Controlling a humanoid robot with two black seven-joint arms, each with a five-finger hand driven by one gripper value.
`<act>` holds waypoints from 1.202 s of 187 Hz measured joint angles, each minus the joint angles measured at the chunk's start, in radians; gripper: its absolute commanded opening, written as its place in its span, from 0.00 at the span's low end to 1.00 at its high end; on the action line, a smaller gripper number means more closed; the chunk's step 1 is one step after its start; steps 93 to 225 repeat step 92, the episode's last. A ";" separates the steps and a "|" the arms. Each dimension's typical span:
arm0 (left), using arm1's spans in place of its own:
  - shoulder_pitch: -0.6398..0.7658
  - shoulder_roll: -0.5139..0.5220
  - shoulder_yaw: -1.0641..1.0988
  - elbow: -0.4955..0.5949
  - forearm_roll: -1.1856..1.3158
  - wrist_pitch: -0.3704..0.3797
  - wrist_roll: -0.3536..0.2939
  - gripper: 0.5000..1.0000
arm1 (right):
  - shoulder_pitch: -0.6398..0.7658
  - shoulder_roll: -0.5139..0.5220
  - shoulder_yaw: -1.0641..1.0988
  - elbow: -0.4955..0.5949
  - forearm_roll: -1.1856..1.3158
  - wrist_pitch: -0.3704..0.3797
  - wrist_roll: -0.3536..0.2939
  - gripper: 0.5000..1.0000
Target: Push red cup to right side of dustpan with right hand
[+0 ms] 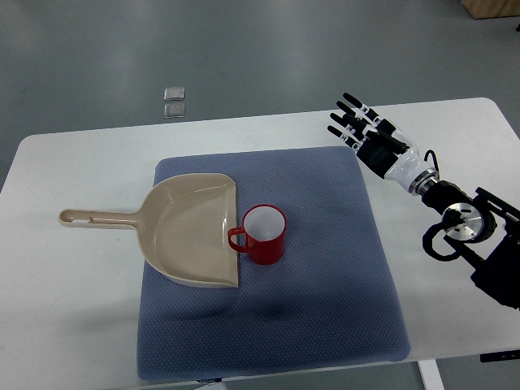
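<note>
A white bench (81,162) on grey floor (244,49) carries a blue mat (325,268). Right hand (366,134), fingers (351,101) apart, hovers well right of the red cup (264,236) and dustpan (191,231).

A blue-grey mat (325,268) lies on the white table (73,309); two small grey squares (174,101) on the floor beyond.

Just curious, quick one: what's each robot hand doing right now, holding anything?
Right robot hand: open, fingers spread, holding nothing, away from the red cup.
Left robot hand: not in view.
</note>
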 measured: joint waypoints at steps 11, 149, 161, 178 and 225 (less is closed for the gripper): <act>0.000 0.000 0.000 -0.001 0.000 0.000 0.000 1.00 | 0.009 -0.009 -0.002 -0.013 0.039 -0.005 -0.043 0.87; 0.000 0.000 0.000 -0.001 0.000 0.000 0.000 1.00 | -0.009 0.007 0.006 -0.054 0.038 0.136 0.058 0.88; 0.000 0.000 0.000 -0.001 0.000 0.000 0.000 1.00 | -0.009 0.007 0.006 -0.054 0.038 0.136 0.058 0.88; 0.000 0.000 0.000 -0.001 0.000 0.000 0.000 1.00 | -0.009 0.007 0.006 -0.054 0.038 0.136 0.058 0.88; 0.000 0.000 0.000 -0.001 0.000 0.000 0.000 1.00 | -0.009 0.007 0.006 -0.054 0.038 0.136 0.058 0.88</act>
